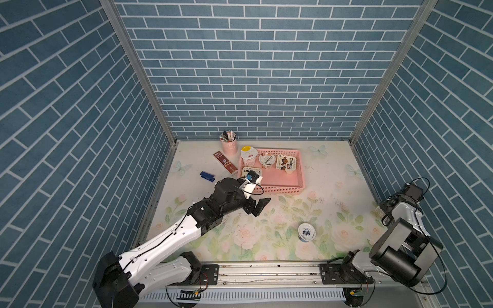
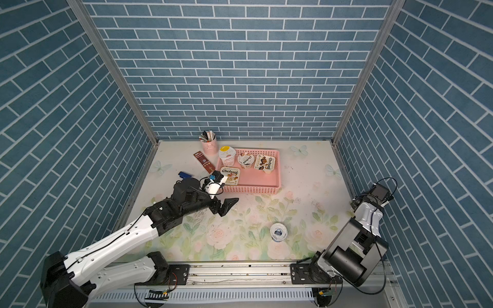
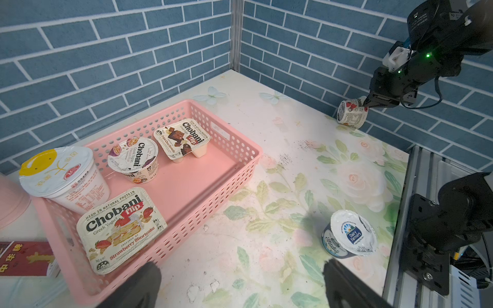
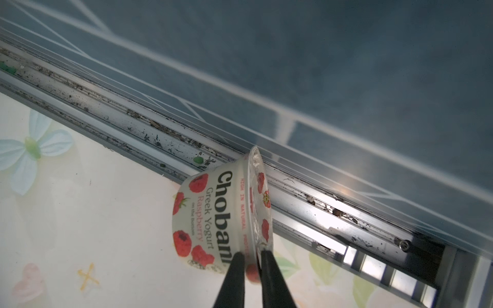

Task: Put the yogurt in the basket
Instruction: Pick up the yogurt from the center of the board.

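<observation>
Behind right gripper (image 4: 251, 253), raspberry cup's (image 4: 210, 213) rim is hidden.

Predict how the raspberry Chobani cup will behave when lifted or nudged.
Round and tipped sideways, the raspberry Chobani cup may roll if released. The right claw pinches only its thin rim, so it could swing or slip.

- basket (image 3: 213, 205): smooth pink plastic, perforated walls, faint sheen.
- raspberry cup (image 4: 208, 213): glossy printed plastic wall, crinkled shiny foil lid.
- table (image 1: 333, 173): matt floral covering, scuffed and speckled.
- rail (image 4: 120, 112): brushed metal, gritty with dust.
</observation>
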Robot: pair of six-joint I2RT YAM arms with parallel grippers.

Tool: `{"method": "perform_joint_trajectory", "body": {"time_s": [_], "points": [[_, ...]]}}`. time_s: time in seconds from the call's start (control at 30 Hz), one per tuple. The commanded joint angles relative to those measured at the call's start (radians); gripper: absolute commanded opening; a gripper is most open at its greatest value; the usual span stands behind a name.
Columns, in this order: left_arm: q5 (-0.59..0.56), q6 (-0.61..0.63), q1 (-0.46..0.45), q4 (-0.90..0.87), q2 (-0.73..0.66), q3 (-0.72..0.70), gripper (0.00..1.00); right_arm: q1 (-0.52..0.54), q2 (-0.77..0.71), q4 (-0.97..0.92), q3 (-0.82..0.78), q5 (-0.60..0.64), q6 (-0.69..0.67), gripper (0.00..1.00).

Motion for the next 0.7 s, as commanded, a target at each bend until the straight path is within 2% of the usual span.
{"method": "perform_joint_trajectory", "body": {"time_s": [0.0,0.17,0.37,0.67], "points": [[-0.013,-0.003,-0.005,-0.012,-0.001,0.025,1.0,-0.005,0.02,0.004,-0.016,0.011,-0.013,0.15],[-0.019,-0.002,-0.005,-0.018,-0.002,0.026,1.0,-0.005,0.026,0.009,-0.017,0.0,-0.016,0.11],[-0.029,-0.001,-0.005,-0.023,-0.006,0.026,1.0,-0.006,0.027,0.019,-0.022,-0.022,-0.027,0.0],[-0.036,-0.003,-0.006,-0.03,-0.016,0.023,1.0,-0.003,0.015,0.031,-0.027,-0.055,-0.048,0.0]]}}
